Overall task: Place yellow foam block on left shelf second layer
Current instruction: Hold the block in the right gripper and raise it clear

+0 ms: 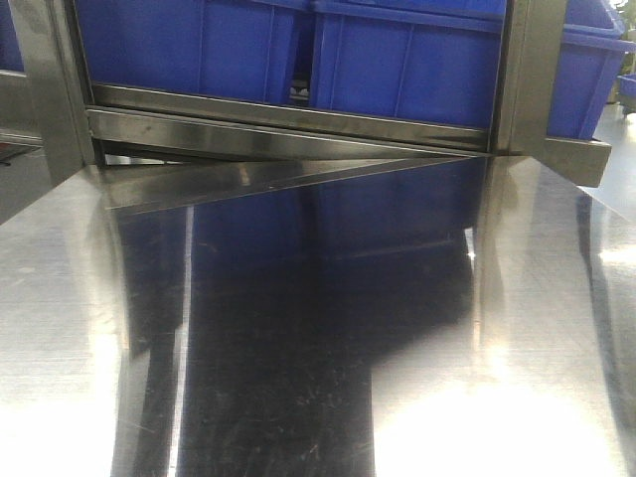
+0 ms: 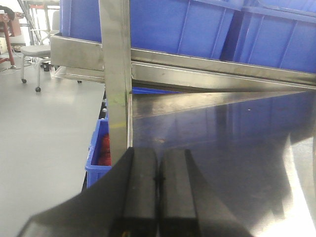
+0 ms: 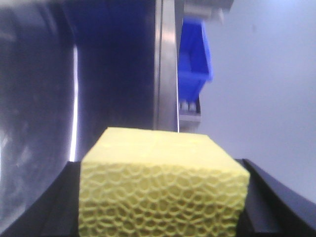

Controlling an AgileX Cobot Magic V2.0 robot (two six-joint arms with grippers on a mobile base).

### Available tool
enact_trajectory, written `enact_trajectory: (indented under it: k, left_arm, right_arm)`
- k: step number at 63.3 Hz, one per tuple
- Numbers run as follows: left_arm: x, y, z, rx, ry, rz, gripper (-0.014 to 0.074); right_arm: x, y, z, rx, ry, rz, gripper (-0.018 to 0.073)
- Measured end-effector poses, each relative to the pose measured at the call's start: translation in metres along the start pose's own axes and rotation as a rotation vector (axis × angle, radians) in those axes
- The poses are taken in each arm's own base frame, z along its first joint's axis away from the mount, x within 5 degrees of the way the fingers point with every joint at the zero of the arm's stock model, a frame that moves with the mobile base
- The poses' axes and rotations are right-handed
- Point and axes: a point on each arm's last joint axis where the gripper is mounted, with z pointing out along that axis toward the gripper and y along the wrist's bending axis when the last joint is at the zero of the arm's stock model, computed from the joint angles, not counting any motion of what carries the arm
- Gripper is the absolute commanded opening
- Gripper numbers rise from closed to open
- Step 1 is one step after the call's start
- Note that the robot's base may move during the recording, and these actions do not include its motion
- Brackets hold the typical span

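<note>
- The yellow foam block (image 3: pixel 158 148) sits between the fingers of the right tool (image 3: pixel 165 202). It fills the gap from side to side, and the tool is clenched on it.
- The block has near-equal sides, so no long axis governs placement.
- Ahead of the block, the steel surface (image 3: pixel 39 98) lies to the left and an upright post (image 3: pixel 165 64) stands straight ahead at the surface's right edge. To the right there is open floor.
- Judgement: the coming move must carry the block left of this post, inward over the surface.
- The block does not rest on the surface.
- The left tool (image 2: pixel 158 182) is clenched on nothing, fingers pressed together, at the left edge of the surface beside its own post (image 2: pixel 116 74).
- Blue bins (image 1: pixel 397 60) occupy the layer above.
</note>
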Motion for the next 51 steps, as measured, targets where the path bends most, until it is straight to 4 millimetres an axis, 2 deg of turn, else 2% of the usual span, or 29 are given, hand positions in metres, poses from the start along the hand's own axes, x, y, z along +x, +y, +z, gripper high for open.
enact_trajectory:
  k: [11, 23, 33, 51]
  left_arm:
    - [0.0, 0.0, 0.0, 0.0, 0.0, 0.0, 0.0136]
    - [0.0, 0.0, 0.0, 0.0, 0.0, 0.0, 0.0136]
    - [0.0, 0.0, 0.0, 0.0, 0.0, 0.0, 0.0136]
    - [0.0, 0.0, 0.0, 0.0, 0.0, 0.0, 0.0136]
  right_arm:
    - [0.005, -0.003, -0.042, -0.01, -0.2, -0.013, 0.0328]
    - [0.013, -0.006, -0.073, -0.016, -0.356, -0.008, 0.0328]
    - [0.017, -0.007, -0.082, -0.018, -0.402, -0.006, 0.0328]
    - [0.017, -0.007, -0.082, -0.017, -0.401, -0.006, 0.0328]
